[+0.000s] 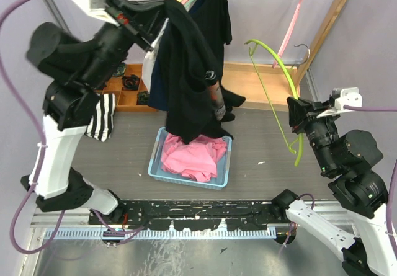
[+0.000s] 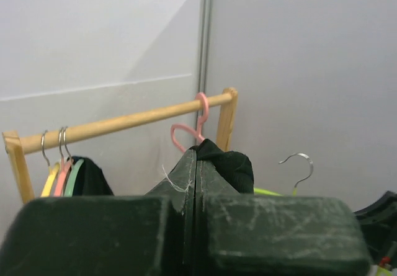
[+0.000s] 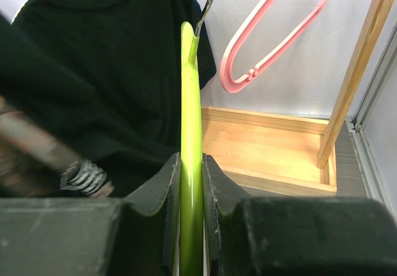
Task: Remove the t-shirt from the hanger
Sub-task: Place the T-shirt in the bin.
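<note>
A black t-shirt (image 1: 186, 84) hangs in a long bunch from my left gripper (image 1: 160, 23), which is raised high by the rack and shut on a fold of it. In the left wrist view the black cloth (image 2: 232, 164) bulges out beside the closed fingertips (image 2: 197, 155). The lime-green hanger (image 1: 279, 65) stands bare to the right of the shirt and apart from it. My right gripper (image 1: 296, 116) is shut on its thick shoulder. In the right wrist view the green shoulder (image 3: 191, 90) runs up between the pressed jaws of that gripper (image 3: 191, 164).
A blue basket (image 1: 158, 158) of pink clothes (image 1: 192, 155) sits on the table under the hanging shirt. The wooden rack (image 1: 322, 28) behind carries a pink hanger (image 1: 294, 15) and more dark garments (image 1: 214, 15). A striped cloth (image 1: 102, 118) lies left.
</note>
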Motion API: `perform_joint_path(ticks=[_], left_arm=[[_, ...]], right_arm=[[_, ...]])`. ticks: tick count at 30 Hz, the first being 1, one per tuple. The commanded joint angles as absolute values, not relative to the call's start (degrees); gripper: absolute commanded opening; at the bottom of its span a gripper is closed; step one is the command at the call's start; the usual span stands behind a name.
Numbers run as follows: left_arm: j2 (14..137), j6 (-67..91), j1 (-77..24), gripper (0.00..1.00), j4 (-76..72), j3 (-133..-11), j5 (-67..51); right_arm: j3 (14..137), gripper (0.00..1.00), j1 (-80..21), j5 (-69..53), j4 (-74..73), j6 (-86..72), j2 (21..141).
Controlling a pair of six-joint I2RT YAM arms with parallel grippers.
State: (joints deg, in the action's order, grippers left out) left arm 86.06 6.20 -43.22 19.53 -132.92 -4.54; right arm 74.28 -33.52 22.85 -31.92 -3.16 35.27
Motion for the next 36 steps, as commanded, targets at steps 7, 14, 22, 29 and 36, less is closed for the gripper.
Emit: perform_joint_path(ticks=[7,14,22,29,36], left_arm=[[79.55,10.33,-43.06,0.0,17.1,-129.97,-8.22],[73.92,13.81,-43.23,0.0,17.13,-116.76,-6.13],[64.12,15.91,-45.61,0.0,16.6,-96.11,0.18],[59.96,16.17,-49.46,0.0,18.54,-85.02,4.98],[56.8,16.99,-52.91,0.0,21.06,-76.94,5.44]], right_arm=[[73.52,0.01,-33.4,21.61,-25.72,-4.74,34.43],[73.17,0.01,-33.4,21.13,-26.27,-5.61,33.84],[72.02,0.01,-33.4,20.77,-25.29,-5.59,34.78],[70.03,0.01,-33.4,20.29,-23.03,-5.44,36.35],[68.09,0.01,-33.4,20.63,-20.97,-5.1,38.23]])
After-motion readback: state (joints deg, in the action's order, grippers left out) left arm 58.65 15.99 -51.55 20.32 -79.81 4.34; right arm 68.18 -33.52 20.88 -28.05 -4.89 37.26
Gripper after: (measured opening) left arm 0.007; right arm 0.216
